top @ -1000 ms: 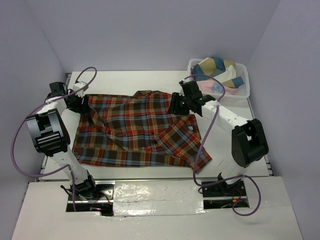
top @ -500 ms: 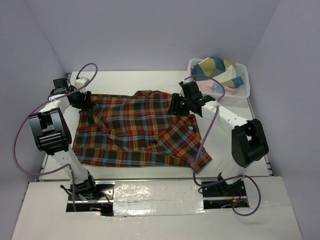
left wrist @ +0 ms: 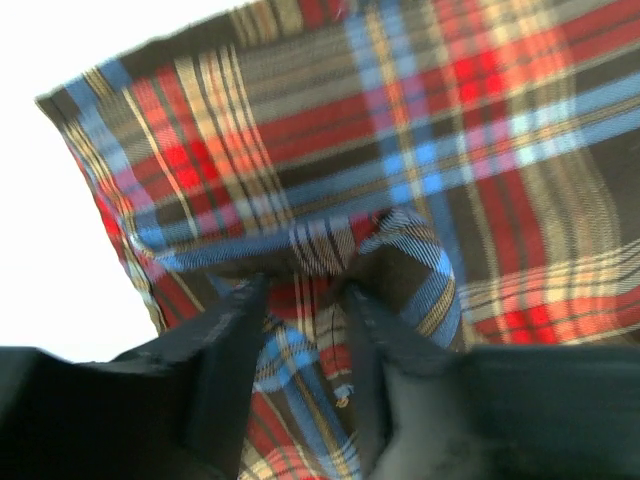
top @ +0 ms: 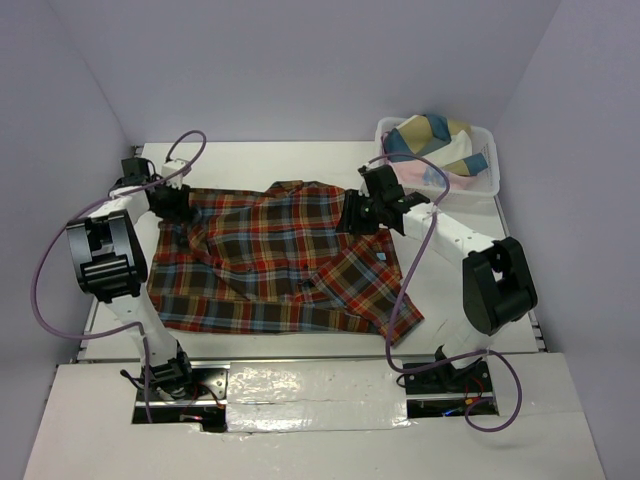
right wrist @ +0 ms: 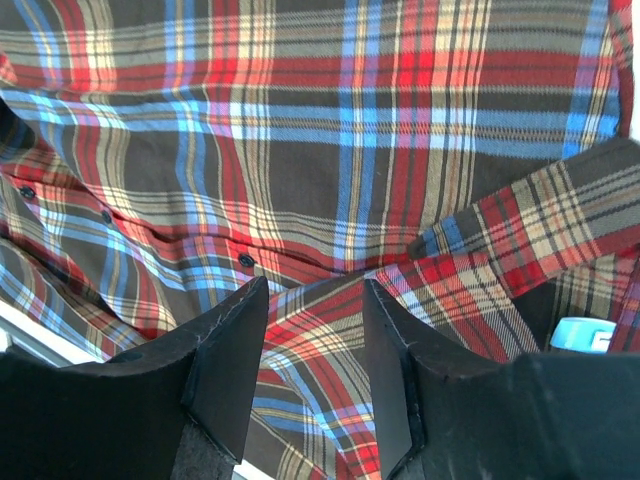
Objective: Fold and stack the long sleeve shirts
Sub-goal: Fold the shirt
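A plaid flannel shirt (top: 270, 260) in red-orange, dark brown and blue lies spread across the middle of the white counter (top: 250, 160), its collar (top: 285, 186) toward one side and its hem toward the other. One sleeve is folded in over the body on the right side, and its cuff end reaches the near right corner of the garment. The left pincer (top: 175, 208) sits at the shirt's far left corner. In the left wrist view its two dark fingers (left wrist: 235, 330) close on a raised pucker of the cloth, with the fabric bunched between the tips and the corner of the shirt flat on the bright counter behind it. The right pincer (top: 352, 215) is at the far right shoulder of the shirt, just beside the folded sleeve. In the right wrist view its fingers (right wrist: 225, 350) stand partly apart with a folded edge of the plaid running into the gap. Whether they are pinching that edge or only straddling it cannot be told. A row of small dark buttons (right wrist: 243, 261) shows to the left of those fingers. At the far right corner of the counter stands a white plastic basket (top: 492, 170), apart from the shirt, holding bundled cloth (top: 435, 135) in teal, beige and pink.
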`<move>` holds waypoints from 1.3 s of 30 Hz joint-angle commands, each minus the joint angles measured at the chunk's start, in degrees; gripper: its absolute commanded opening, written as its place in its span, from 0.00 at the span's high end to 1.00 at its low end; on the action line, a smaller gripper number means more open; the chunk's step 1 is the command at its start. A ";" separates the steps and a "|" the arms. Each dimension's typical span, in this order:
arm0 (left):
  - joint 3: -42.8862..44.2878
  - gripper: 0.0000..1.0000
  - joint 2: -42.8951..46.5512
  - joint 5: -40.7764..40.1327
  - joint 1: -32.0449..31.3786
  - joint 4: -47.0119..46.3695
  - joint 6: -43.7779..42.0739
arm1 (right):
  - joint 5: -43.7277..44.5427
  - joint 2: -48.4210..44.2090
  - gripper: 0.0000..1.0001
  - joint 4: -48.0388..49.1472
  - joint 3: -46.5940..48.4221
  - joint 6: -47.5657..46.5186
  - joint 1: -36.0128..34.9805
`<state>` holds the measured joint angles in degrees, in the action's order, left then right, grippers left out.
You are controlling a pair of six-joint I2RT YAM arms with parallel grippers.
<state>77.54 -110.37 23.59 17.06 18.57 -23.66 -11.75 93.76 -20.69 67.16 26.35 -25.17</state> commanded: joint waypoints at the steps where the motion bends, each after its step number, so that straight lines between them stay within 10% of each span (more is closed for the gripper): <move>1: 1.04 0.53 -1.17 -3.46 -0.18 4.36 0.11 | -0.64 -2.00 0.50 0.47 -1.06 0.63 -0.23; 11: -0.19 0.39 -3.89 -2.86 -0.36 7.71 1.34 | -0.12 -2.52 0.50 0.38 -1.76 0.37 -0.32; 24: 1.12 0.96 -1.52 1.72 -0.27 9.81 0.20 | 0.50 -2.88 0.51 0.47 -3.35 0.72 -0.41; 28: 3.06 0.84 0.06 0.14 0.43 13.16 -2.00 | 0.85 -2.96 0.51 0.38 -3.61 0.37 -0.41; 32: 2.44 0.45 1.64 -1.98 1.48 11.94 -3.06 | 0.67 -2.79 0.51 0.74 -4.14 0.37 -0.41; 39: -3.52 0.47 10.33 9.27 1.40 6.22 -4.99 | 0.50 -3.14 0.52 0.74 -4.93 0.37 -0.32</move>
<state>76.18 -106.21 25.67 18.70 27.59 -26.00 -11.44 93.67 -20.80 62.54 26.98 -25.17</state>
